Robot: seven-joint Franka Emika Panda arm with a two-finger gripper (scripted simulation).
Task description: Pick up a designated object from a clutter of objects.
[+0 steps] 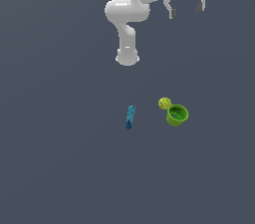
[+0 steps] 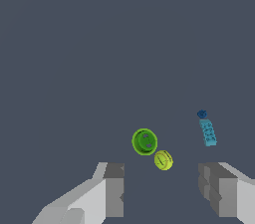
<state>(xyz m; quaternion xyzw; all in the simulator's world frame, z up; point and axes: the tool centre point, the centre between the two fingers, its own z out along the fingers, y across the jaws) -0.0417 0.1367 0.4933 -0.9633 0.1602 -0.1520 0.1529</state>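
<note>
A simulated scene: featureless slate-grey floor (image 1: 60, 168), flat-rendered white arm (image 1: 127, 24).

A flat, matte, dark slate-grey ground surface (image 1: 60, 168) fills the exterior view and the wrist view alike, running past every border. It is one even colour, smooth and plain throughout.

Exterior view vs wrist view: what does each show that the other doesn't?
Exterior only: the white arm's base and links, and the open gripper from the side, high above the grey floor. Wrist only: the gripper's fingers close up. Both: lime-green round cup, small yellow-green ball close beside it, light-blue studded block lying apart with a small dark-blue object at its end.
</note>
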